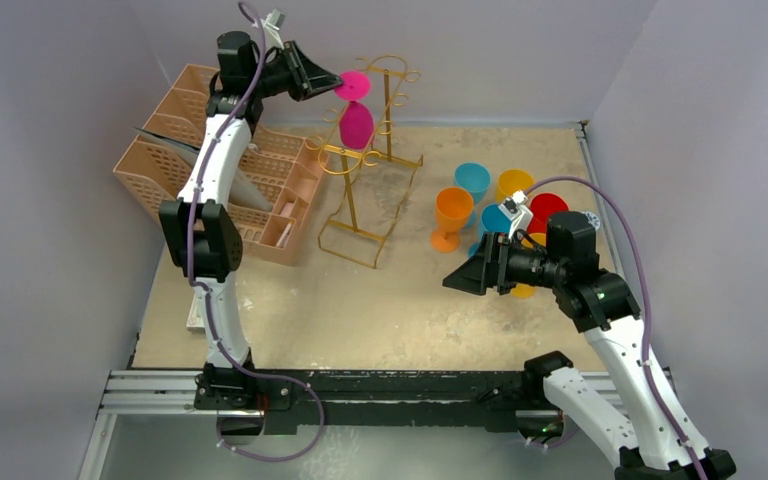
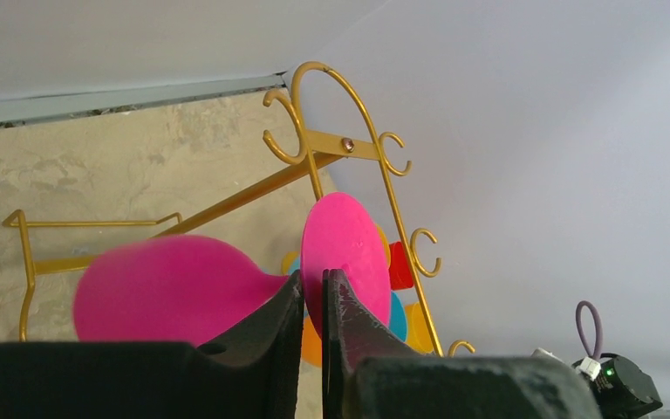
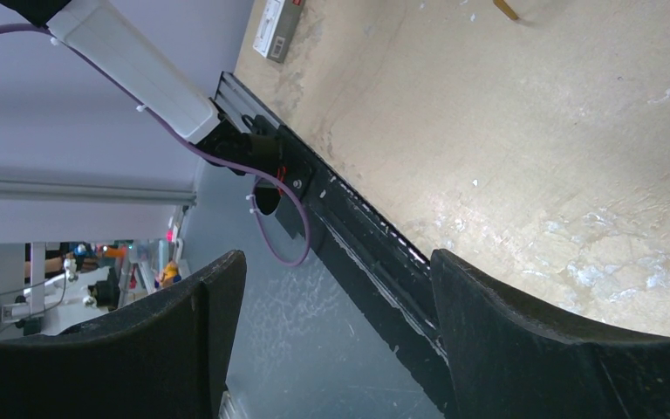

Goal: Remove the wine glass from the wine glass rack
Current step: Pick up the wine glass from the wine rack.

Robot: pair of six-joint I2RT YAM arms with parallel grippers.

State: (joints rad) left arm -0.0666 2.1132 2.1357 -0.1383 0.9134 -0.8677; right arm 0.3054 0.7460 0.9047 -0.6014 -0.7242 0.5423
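A pink wine glass (image 1: 356, 122) hangs upside down at the top of the gold wire rack (image 1: 372, 215) at the back of the table. My left gripper (image 1: 334, 82) is shut on the edge of its round foot (image 2: 346, 244), and the bowl (image 2: 170, 290) shows to the left of my fingers. The rack's arch and curled hooks (image 2: 336, 140) stand just behind the foot. I cannot tell whether the foot still rests on the rail. My right gripper (image 1: 457, 278) is open and empty, well above the table by the coloured glasses, and it shows wide apart in the right wrist view (image 3: 336, 271).
A peach lattice organizer (image 1: 260, 195) stands left of the rack, under my left arm. Several coloured glasses stand upright right of the rack: orange (image 1: 452, 215), blue (image 1: 472, 180), yellow (image 1: 513, 184), red (image 1: 547, 208). Grey walls enclose the table.
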